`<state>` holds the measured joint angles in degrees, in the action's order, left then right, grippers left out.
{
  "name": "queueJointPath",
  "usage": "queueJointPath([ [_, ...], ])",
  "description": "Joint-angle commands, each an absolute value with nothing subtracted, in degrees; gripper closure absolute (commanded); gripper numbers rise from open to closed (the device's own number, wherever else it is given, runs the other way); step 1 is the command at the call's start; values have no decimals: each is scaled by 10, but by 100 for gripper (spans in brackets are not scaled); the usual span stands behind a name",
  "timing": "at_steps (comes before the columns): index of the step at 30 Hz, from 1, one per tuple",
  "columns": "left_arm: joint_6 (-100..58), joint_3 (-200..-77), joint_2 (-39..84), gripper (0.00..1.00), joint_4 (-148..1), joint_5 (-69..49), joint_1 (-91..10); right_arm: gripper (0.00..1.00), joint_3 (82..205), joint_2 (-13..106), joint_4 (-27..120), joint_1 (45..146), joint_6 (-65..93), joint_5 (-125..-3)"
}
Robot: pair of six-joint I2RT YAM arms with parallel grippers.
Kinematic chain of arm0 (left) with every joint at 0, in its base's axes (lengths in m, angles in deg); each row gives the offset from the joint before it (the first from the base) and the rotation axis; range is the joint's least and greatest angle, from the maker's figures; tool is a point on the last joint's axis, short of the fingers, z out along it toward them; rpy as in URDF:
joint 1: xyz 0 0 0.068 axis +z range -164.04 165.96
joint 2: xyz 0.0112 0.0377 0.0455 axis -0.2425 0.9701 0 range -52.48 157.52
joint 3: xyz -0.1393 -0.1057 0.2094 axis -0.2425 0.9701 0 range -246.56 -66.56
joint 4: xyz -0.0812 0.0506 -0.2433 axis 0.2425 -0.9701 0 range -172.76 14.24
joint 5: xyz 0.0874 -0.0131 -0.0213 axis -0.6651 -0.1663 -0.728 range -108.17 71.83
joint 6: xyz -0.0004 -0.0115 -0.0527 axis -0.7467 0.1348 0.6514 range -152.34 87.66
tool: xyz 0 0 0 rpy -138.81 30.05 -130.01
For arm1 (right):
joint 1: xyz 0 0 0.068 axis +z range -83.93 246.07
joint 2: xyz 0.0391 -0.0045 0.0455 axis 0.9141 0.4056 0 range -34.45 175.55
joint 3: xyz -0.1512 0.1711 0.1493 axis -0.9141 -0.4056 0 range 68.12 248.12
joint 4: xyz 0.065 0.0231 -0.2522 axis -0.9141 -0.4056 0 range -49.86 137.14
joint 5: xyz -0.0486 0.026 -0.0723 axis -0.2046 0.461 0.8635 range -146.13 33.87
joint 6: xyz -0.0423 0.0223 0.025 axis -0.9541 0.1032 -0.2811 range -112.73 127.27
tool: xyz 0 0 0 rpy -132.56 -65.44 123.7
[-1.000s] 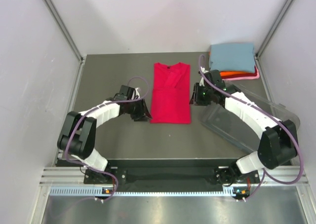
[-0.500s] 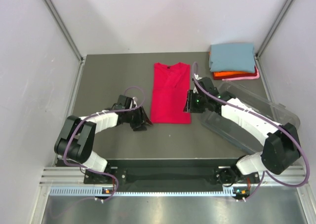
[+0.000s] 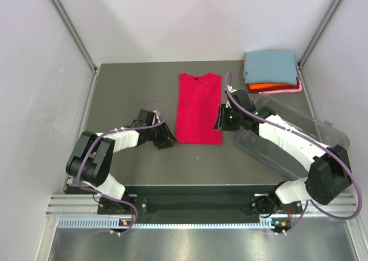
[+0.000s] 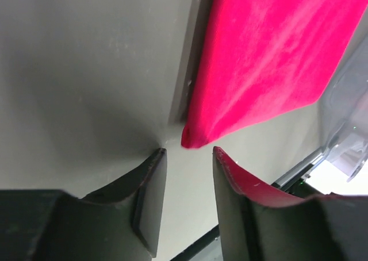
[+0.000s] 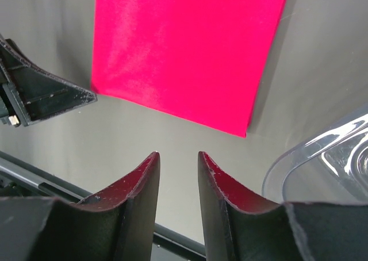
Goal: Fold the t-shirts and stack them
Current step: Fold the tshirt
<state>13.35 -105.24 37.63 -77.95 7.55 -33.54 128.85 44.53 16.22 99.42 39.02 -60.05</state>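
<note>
The crimson red t-shirt (image 3: 198, 107) lies flat in the table's middle, folded into a long strip with its collar at the far end. My left gripper (image 3: 168, 140) is open at its near left corner; in the left wrist view that corner (image 4: 198, 139) lies just beyond my fingertips. My right gripper (image 3: 219, 121) is open by the shirt's right edge, above the table; in the right wrist view the shirt's near end (image 5: 190, 48) lies ahead of it. At the back right, the blue-grey shirt (image 3: 270, 65) tops a stack over the orange (image 3: 270, 87) and pale pink (image 3: 282, 91) shirts.
A clear plastic tub (image 3: 293, 140) lies flat at the right, under my right arm; its rim shows in the right wrist view (image 5: 322, 157). Grey walls enclose the table on the left, the back and the right.
My left gripper moved down at the shirt's near left corner. My right gripper moved left and nearer to the shirt's right edge. The shirt has not moved.
</note>
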Motion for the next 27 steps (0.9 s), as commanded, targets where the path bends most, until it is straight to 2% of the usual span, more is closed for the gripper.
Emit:
queueJointPath([
  [1, 135, -1064, 407, 58, -743, 59, -335, 66, 1287, 431, 181, 999, 394, -594],
  [5, 137, -1070, 422, 67, -737, 65, -335, 66, 1288, 434, 180, 999, 394, -595],
  [8, 133, -1071, 423, 83, -741, 65, -335, 66, 1285, 432, 178, 1000, 390, -595],
  [10, 128, -1072, 420, 100, -747, 64, -335, 66, 1276, 425, 174, 1001, 387, -596],
  [19, 94, -1077, 386, 100, -837, 33, -342, 64, 1241, 369, 144, 1025, 408, -575],
  [27, 70, -1026, 291, 100, -900, 1, -345, 64, 1163, 329, 173, 1114, 523, -525],
])
